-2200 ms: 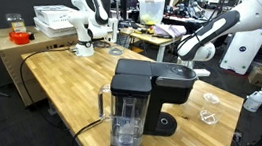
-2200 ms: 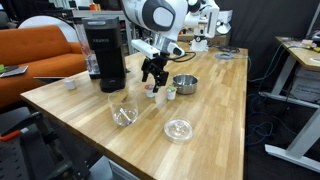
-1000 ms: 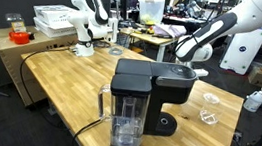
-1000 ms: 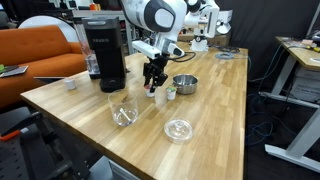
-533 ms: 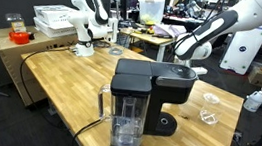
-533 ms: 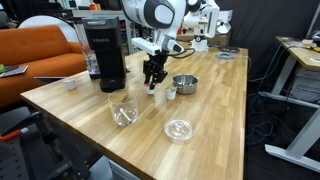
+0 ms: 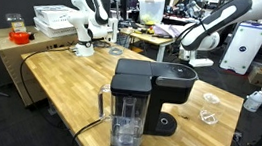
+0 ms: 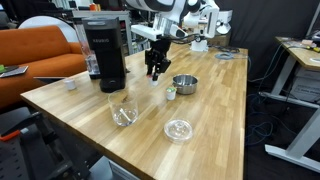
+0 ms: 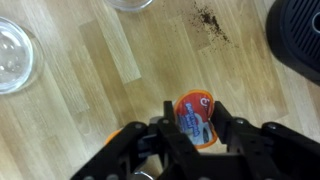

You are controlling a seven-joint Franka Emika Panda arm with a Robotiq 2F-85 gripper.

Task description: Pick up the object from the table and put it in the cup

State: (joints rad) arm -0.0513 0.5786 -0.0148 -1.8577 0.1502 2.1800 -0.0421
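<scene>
In the wrist view my gripper [image 9: 195,106] is shut on the object, a small pod with an orange-red printed lid [image 9: 195,124], one black finger on each side of it. An exterior view shows the gripper [image 8: 155,68] hanging above the wooden table [image 8: 215,110], between the coffee machine and a metal bowl; the pod is small but can be made out there. A glass lid, low, round and clear [image 8: 179,129], stands on the table nearer the camera, apart from the gripper. It also shows in an exterior view as a flat clear lid [image 7: 211,97].
A black coffee machine [image 8: 105,50] stands beside the gripper. On the table there are also a taller clear glass [image 8: 124,107], a metal bowl [image 8: 184,83], a small green-topped item [image 8: 171,92] and a little white cup [image 8: 71,85]. Brown specks [image 9: 210,20] lie on the wood.
The jaws closed on the pod down at the table. The gripper has since risen with the pod, well above the tabletop.
</scene>
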